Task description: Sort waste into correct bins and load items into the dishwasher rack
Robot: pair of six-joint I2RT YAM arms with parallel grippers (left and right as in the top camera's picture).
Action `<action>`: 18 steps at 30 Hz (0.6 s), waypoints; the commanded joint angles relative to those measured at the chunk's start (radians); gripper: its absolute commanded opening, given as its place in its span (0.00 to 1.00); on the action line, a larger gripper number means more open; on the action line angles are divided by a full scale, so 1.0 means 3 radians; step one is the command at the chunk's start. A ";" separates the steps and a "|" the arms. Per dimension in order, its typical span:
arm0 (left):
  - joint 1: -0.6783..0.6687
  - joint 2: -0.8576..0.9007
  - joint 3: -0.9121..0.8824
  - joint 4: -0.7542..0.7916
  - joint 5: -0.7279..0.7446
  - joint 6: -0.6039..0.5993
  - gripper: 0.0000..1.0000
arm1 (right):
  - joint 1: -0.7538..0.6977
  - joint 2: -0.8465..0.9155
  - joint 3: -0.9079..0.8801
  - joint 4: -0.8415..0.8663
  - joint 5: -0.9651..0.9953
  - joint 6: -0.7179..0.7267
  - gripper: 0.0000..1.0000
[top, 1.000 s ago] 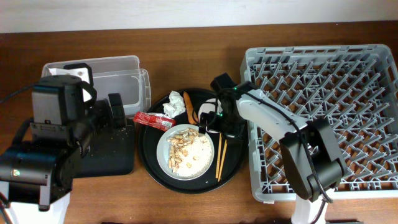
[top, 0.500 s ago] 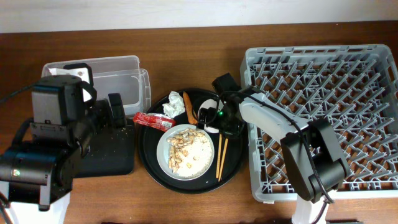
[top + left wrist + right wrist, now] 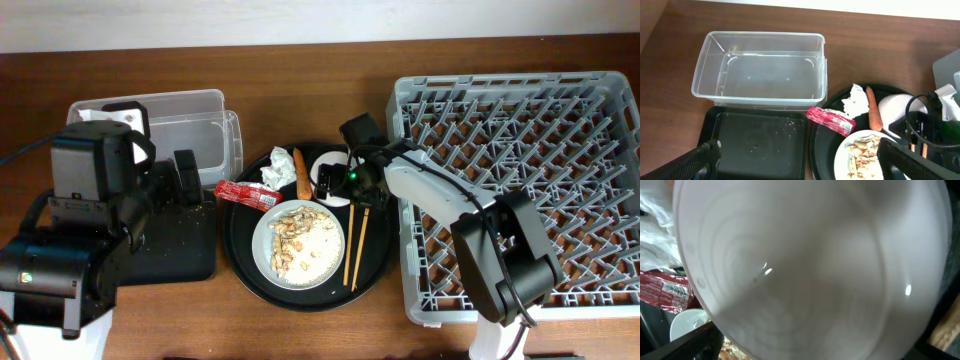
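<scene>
The white bowl (image 3: pixel 328 161) sits at the back right of a round black tray, and my right gripper (image 3: pixel 338 182) is down at its near side, open. In the right wrist view the bowl (image 3: pixel 810 265) fills the frame between the wide-spread jaws. The grey-white plate (image 3: pixel 322 246) holds beige food scraps (image 3: pixel 291 236). Wooden chopsticks (image 3: pixel 351 246) lie to its right. A red wrapper (image 3: pixel 247 192), a white tissue (image 3: pixel 279 168) and a carrot piece (image 3: pixel 300 172) lie at the tray's back. My left gripper (image 3: pixel 802 162) hangs open above the black bin (image 3: pixel 755 145). The grey dishwasher rack (image 3: pixel 520 190) stands on the right.
The clear tub (image 3: pixel 190 125) stands behind the shallow black bin (image 3: pixel 175 245) on the left. The round black tray (image 3: pixel 240 250) lies between the bins and the rack, its right rim close to the rack's left wall. Small crumbs dot the black bin's floor.
My right gripper has moved back and a little left across the tray to the bowl. More of the bowl now shows. The left arm has not moved.
</scene>
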State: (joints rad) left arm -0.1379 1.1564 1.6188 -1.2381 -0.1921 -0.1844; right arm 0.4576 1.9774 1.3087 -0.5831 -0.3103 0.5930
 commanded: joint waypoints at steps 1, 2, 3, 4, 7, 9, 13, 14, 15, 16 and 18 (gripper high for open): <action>0.0014 -0.0001 0.0029 0.0004 -0.0047 -0.0043 1.00 | -0.0022 -0.0186 -0.0001 0.0167 0.0036 -0.0310 0.98; 0.0014 -0.0001 0.0029 0.0004 -0.0047 -0.0043 1.00 | -0.0022 -0.0220 0.0000 0.0231 -0.0003 -0.0385 0.98; 0.0014 -0.0001 0.0029 0.0005 -0.0048 -0.0043 1.00 | -0.0022 -0.0248 0.0004 0.0285 -0.0061 -0.0446 0.98; 0.0014 -0.0001 0.0029 0.0005 -0.0048 -0.0043 1.00 | -0.0022 -0.0263 0.0011 0.0331 -0.0122 -0.0504 0.98; 0.0014 -0.0001 0.0029 0.0004 -0.0047 -0.0043 1.00 | -0.0022 -0.0270 0.0041 0.0413 -0.0282 -0.0594 0.98; 0.0014 -0.0001 0.0029 0.0004 -0.0047 -0.0043 1.00 | -0.0022 -0.0270 0.0052 0.0463 -0.0286 -0.0659 0.98; 0.0014 -0.0001 0.0029 0.0005 -0.0048 -0.0043 1.00 | -0.0060 -0.0268 0.0061 0.0524 -0.0219 -0.0744 0.98; 0.0014 -0.0001 0.0029 0.0004 -0.0047 -0.0043 1.00 | -0.0083 -0.0268 0.0061 0.0526 -0.0201 -0.0743 0.98; 0.0014 -0.0001 0.0029 0.0005 -0.0048 -0.0043 1.00 | -0.0099 -0.0268 0.0061 0.0530 -0.0183 -0.0744 0.98; 0.0014 -0.0001 0.0029 0.0005 -0.0048 -0.0043 1.00 | -0.0125 -0.0268 0.0061 0.0529 -0.0174 -0.0744 0.98; 0.0014 -0.0001 0.0029 0.0005 -0.0047 -0.0043 1.00 | -0.0184 -0.0270 0.0062 0.0521 -0.0272 -0.0744 0.98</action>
State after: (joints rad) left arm -0.1379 1.1564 1.6188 -1.2381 -0.1921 -0.1844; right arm 0.4385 1.9179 1.3090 -0.4309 -0.3683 0.3897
